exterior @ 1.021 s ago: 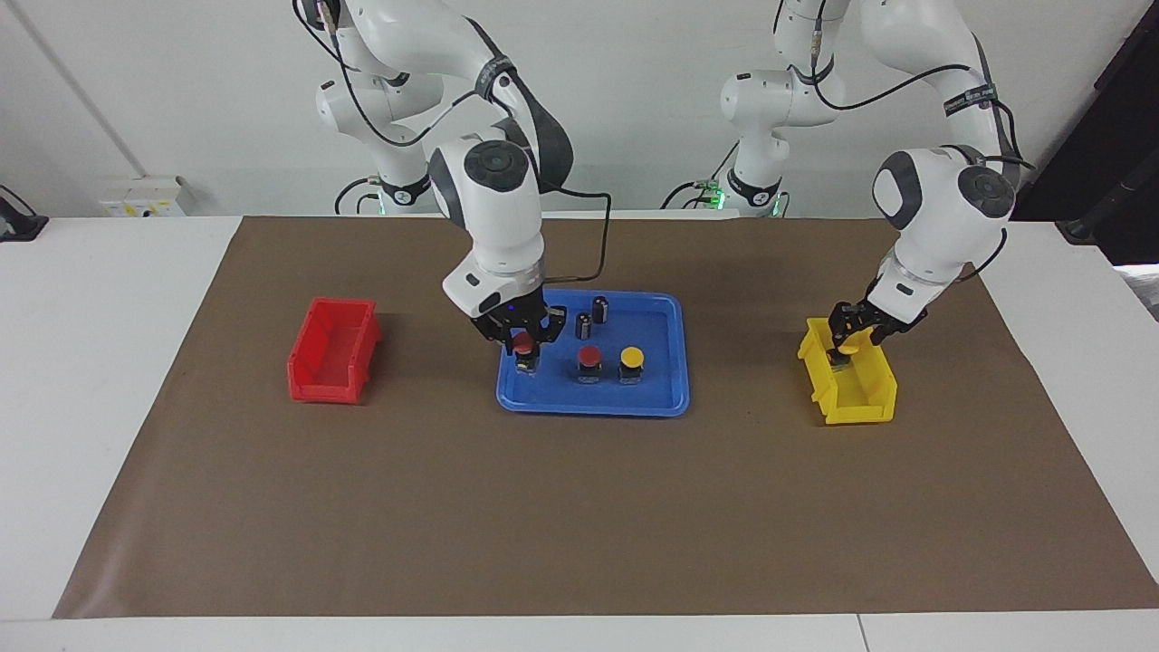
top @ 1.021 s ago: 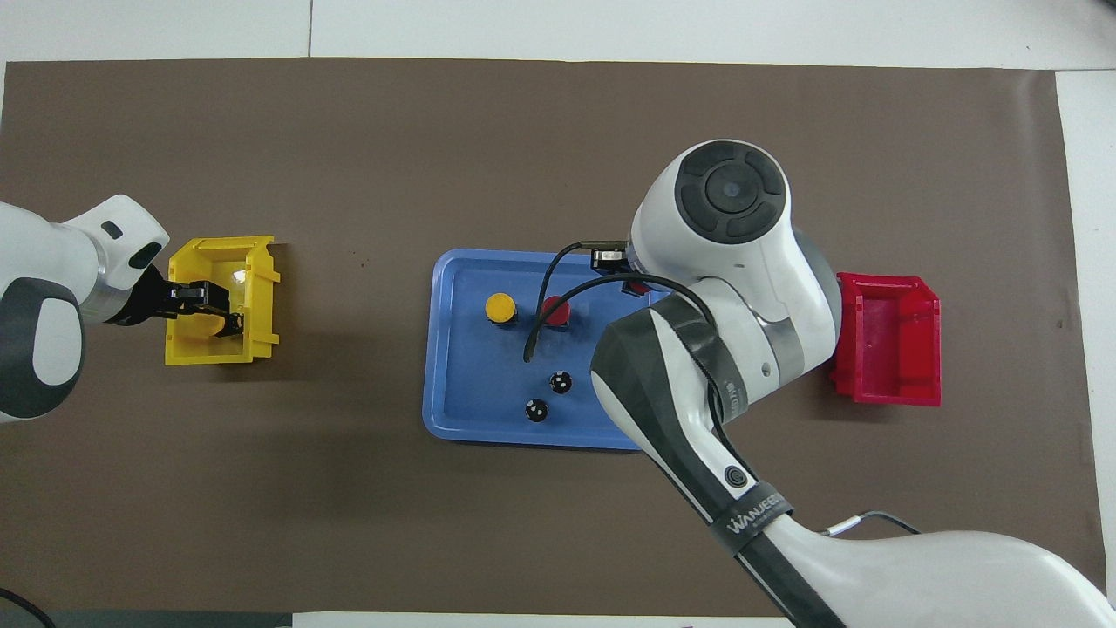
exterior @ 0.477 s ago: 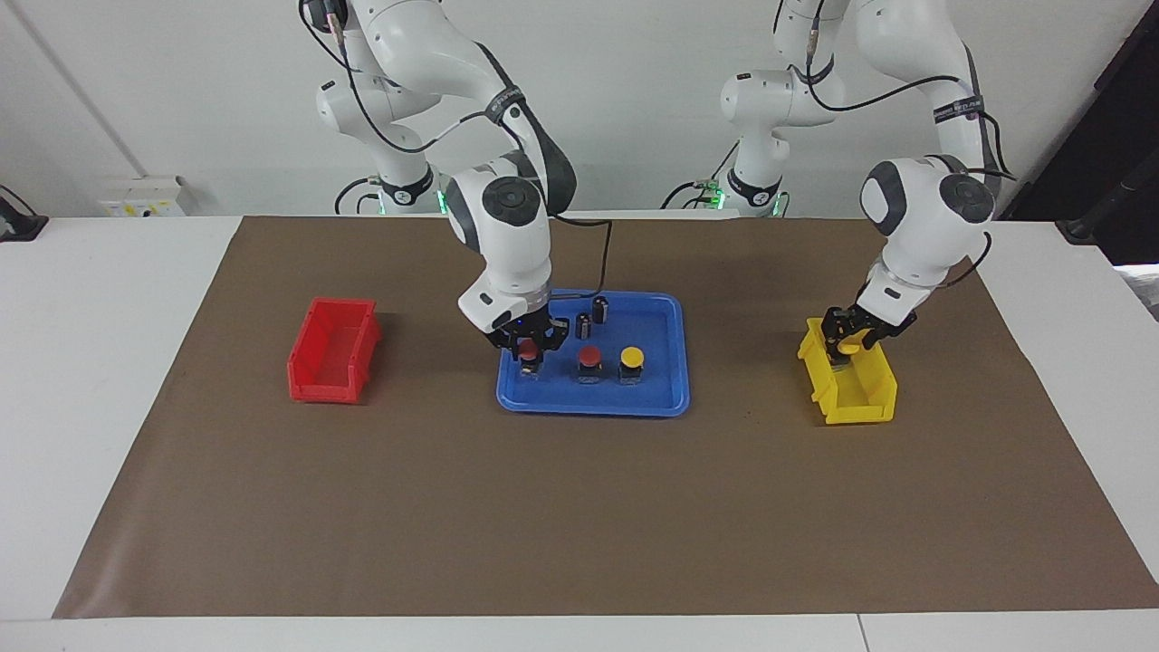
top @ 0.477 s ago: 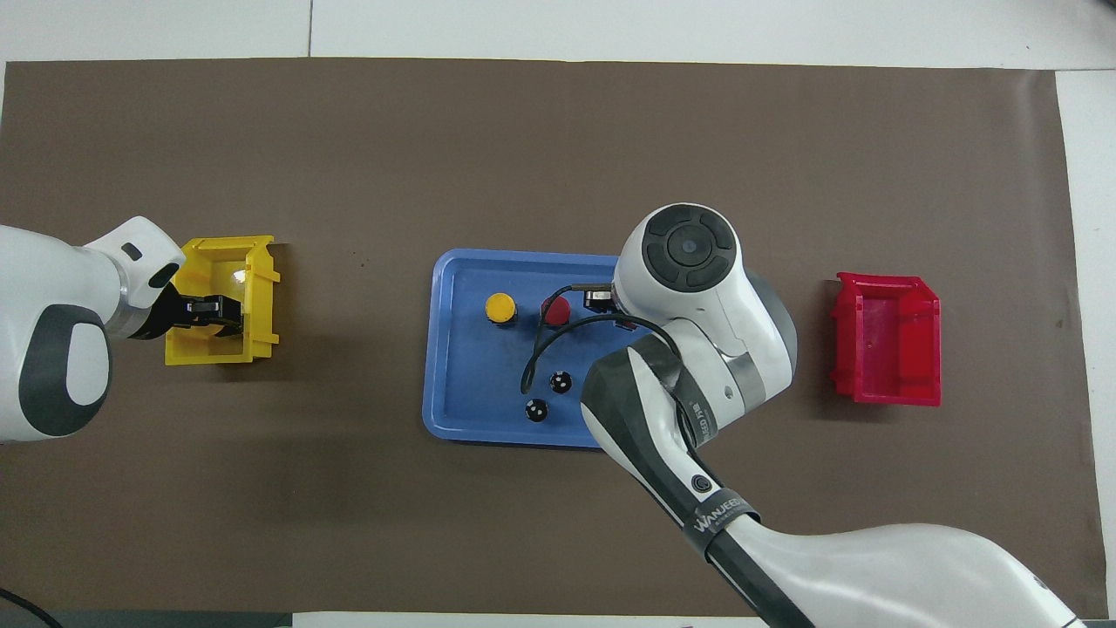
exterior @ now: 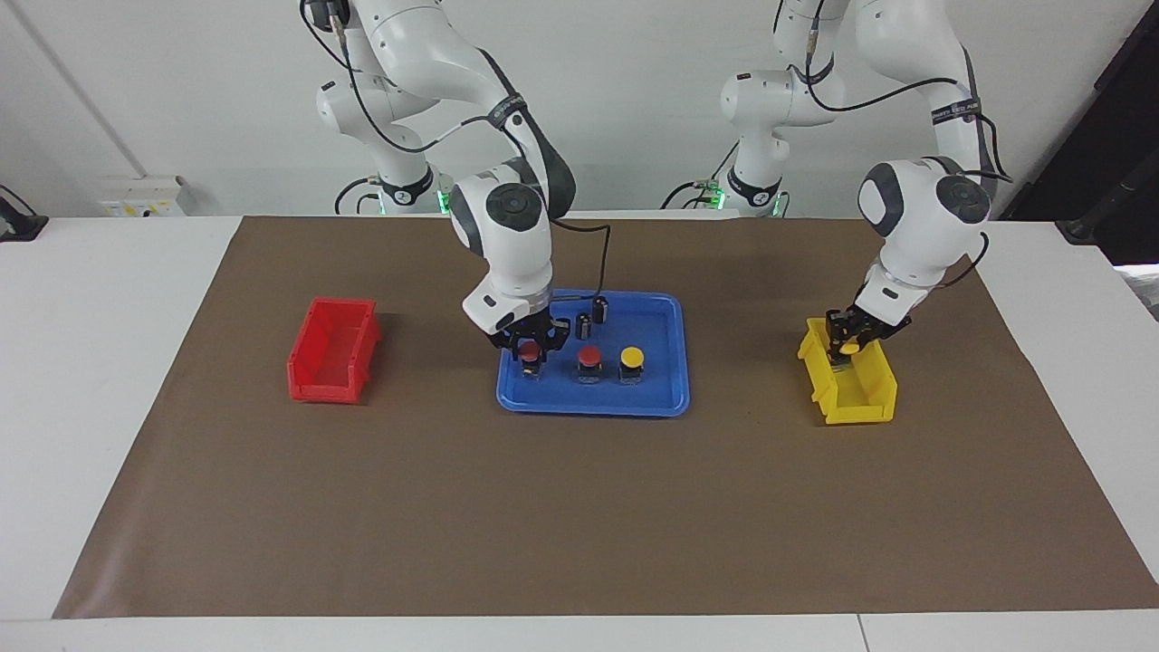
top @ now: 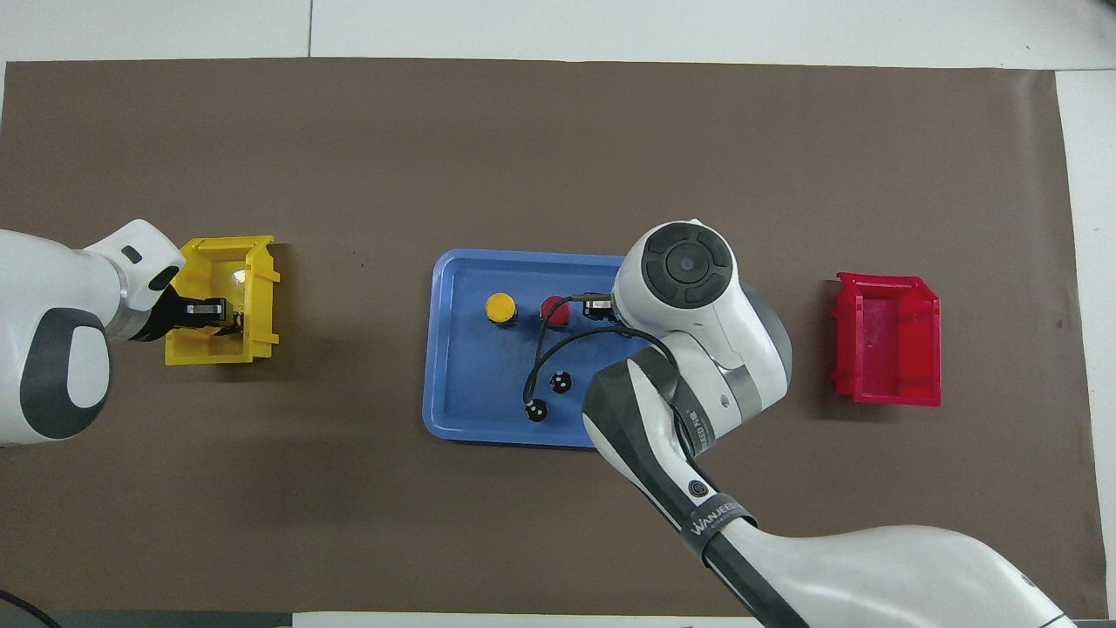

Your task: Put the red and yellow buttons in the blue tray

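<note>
The blue tray (exterior: 593,399) (top: 453,366) lies mid-table. A red button (exterior: 589,356) (top: 553,308) and a yellow button (exterior: 631,357) (top: 500,307) stand in it side by side. My right gripper (exterior: 530,349) is low in the tray, at its end toward the right arm. It is opening to let go of the second red button (exterior: 530,354), whose body is at the tray floor. The overhead view hides this gripper under its own wrist. My left gripper (exterior: 847,343) (top: 214,314) reaches into the yellow bin (exterior: 856,398) (top: 261,296), shut on the second yellow button (exterior: 847,348).
Two dark capless cylinders (exterior: 584,324) (exterior: 600,308) stand in the tray, nearer the robots than the buttons; they also show in the overhead view (top: 562,381) (top: 536,410). A red bin (exterior: 330,349) (top: 889,349) stands toward the right arm's end. A brown mat (exterior: 579,507) covers the table.
My right gripper has come down with the red button, from above the tray to its floor. My left gripper's fingers have drawn together on the yellow button in the yellow bin.
</note>
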